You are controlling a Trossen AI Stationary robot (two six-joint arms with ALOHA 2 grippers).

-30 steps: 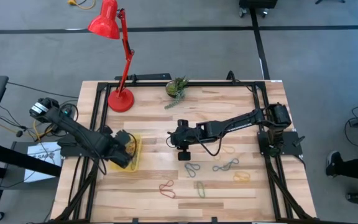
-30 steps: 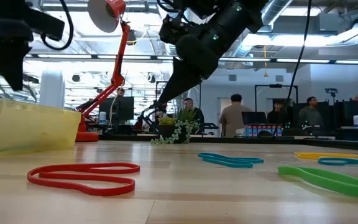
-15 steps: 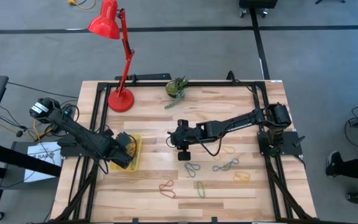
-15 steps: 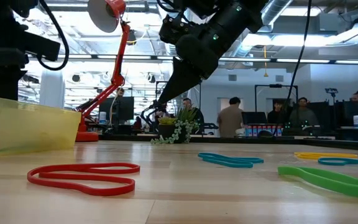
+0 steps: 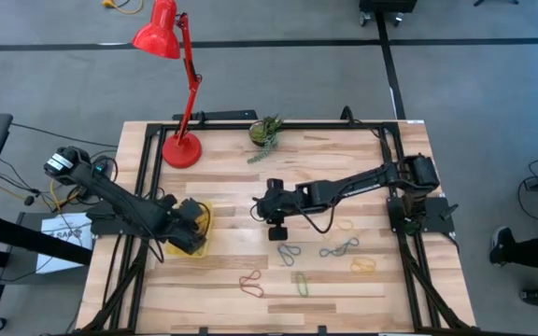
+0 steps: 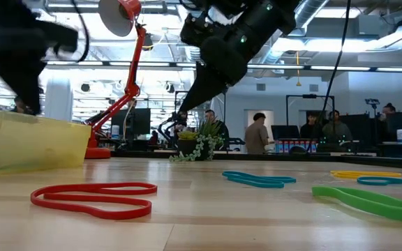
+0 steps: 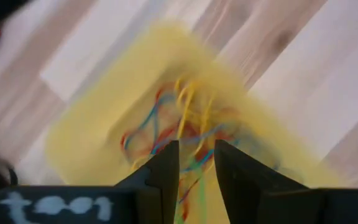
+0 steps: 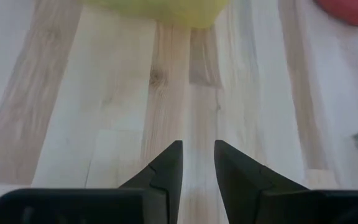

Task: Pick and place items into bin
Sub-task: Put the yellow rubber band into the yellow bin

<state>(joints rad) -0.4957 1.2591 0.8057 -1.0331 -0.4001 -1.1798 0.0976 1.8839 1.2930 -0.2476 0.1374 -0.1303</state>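
My left end effector [image 7: 196,167] hangs directly over the yellow bin [image 5: 201,222], fingers parted with nothing between them, so a band let go here would land on the tangle of rubber bands [image 7: 179,124] inside. My right end effector [image 8: 197,163] waits open and empty above bare bench [image 5: 344,168], close to the loose rubber bands [image 5: 292,253] I judge come next.

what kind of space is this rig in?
Likely an open robotics lab or workshop: exposed ceiling ducts, people at monitor benches behind the table, grey floor, and a taped line.
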